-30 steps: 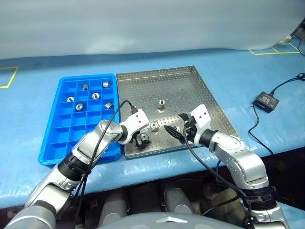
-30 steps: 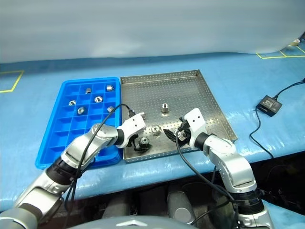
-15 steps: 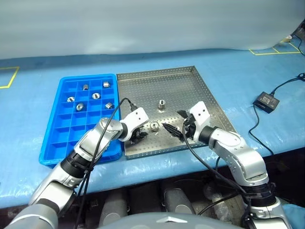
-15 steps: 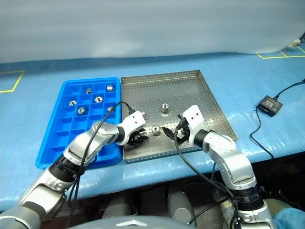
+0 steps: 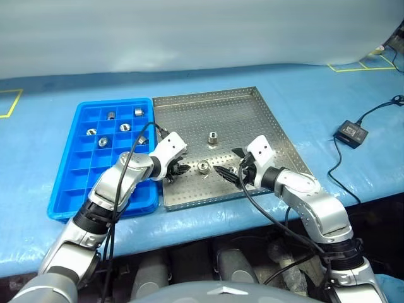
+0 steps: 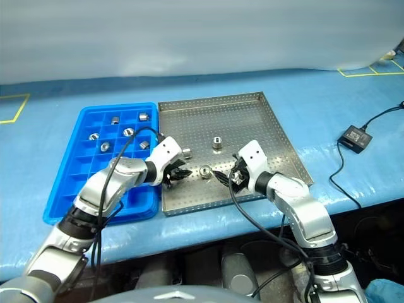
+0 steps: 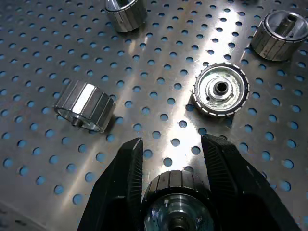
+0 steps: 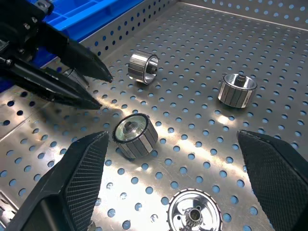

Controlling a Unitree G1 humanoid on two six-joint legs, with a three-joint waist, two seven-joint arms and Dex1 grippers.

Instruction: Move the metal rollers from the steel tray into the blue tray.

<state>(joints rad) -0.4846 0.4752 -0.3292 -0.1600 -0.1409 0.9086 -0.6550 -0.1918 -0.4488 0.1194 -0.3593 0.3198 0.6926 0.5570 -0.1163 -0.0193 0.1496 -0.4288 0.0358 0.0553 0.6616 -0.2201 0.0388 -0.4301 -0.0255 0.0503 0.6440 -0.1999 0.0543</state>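
Rollers (image 5: 202,166) lie loose on the steel tray (image 5: 252,113); more sit in the blue tray (image 5: 76,183) beside it. I see the left gripper (image 7: 175,192) clenched on one roller (image 7: 177,204) over the steel tray's floor. Right gripper (image 8: 168,183) gapes wide above the steel tray, grasping nothing.

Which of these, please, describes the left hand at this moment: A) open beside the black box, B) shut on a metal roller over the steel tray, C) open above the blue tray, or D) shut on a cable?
B: the left hand grips a metal roller between its black fingers above the perforated steel tray.
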